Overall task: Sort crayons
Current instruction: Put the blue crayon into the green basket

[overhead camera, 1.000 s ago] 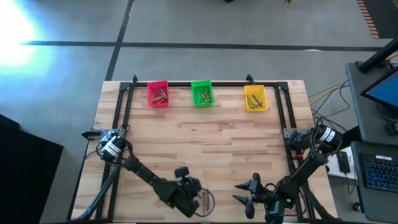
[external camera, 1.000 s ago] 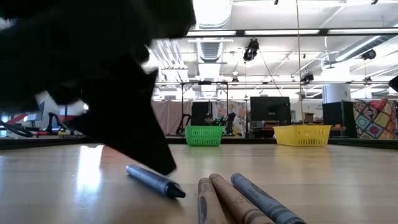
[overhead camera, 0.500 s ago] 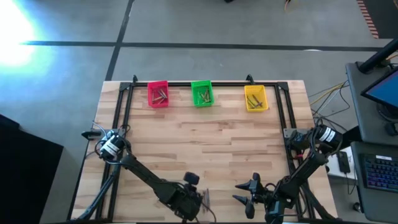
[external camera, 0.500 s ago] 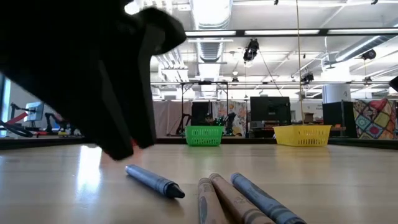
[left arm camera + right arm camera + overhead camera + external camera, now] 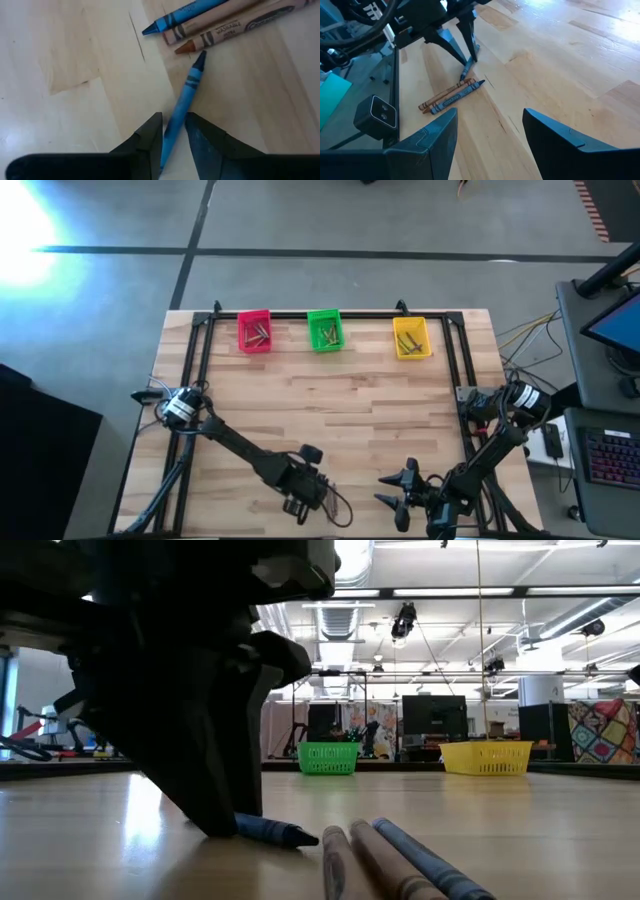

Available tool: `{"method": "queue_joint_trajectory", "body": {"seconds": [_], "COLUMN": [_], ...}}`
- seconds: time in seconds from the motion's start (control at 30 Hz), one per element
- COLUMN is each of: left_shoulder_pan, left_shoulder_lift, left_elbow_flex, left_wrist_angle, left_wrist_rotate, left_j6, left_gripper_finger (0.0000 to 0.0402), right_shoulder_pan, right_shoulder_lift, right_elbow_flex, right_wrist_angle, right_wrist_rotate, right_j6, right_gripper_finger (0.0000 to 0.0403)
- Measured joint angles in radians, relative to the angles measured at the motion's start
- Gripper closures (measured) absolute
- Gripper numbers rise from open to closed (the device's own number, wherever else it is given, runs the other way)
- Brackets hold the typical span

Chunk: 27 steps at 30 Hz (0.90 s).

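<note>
Your left gripper (image 5: 173, 132) is down on the surface (image 5: 360, 410) at the near edge. Its fingers are almost closed around a blue crayon (image 5: 182, 102), which lies flat. Three more crayons (image 5: 225, 22) lie just beside it. Your right gripper (image 5: 489, 132) waits nearby, half open and holding nothing.
</note>
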<state>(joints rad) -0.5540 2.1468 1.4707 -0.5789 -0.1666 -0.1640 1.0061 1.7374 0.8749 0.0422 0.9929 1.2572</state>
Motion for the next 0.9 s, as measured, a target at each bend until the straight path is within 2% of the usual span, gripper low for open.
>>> {"method": "queue_joint_trajectory", "body": {"seconds": [0.17,0.37,0.5,0.67,0.9], "left_shoulder_pan": [0.012,0.037,0.085,0.166,0.318], "left_shoulder_lift": [0.001,-0.002,-0.025,-0.12,-0.386], "left_elbow_flex": [-0.028,-0.033,-0.072,-0.244,-0.531], "left_wrist_angle": [0.016,0.031,0.068,0.273,0.515], "left_wrist_rotate": [-0.016,-0.011,0.016,0.099,0.018], "left_j6": [-0.021,-0.014,0.036,0.092,0.161], "left_gripper_finger": [0.0329,0.039,0.039,0.0399,0.04], "right_shoulder_pan": [-0.001,-0.039,-0.079,-0.139,-0.258], "right_shoulder_lift": [0.0,0.0,-0.007,-0.079,-0.329], "right_elbow_flex": [0.0,0.0,0.0,-0.001,-0.003], "right_wrist_angle": [0.0,-0.014,-0.074,-0.218,-0.412], "right_wrist_rotate": [0.006,0.029,0.002,-0.017,-0.058], "right_j6": [-0.011,-0.06,-0.065,-0.074,-0.265], "right_gripper_finger": [0.0188,0.0188,0.0188,0.0188,0.0203]}}
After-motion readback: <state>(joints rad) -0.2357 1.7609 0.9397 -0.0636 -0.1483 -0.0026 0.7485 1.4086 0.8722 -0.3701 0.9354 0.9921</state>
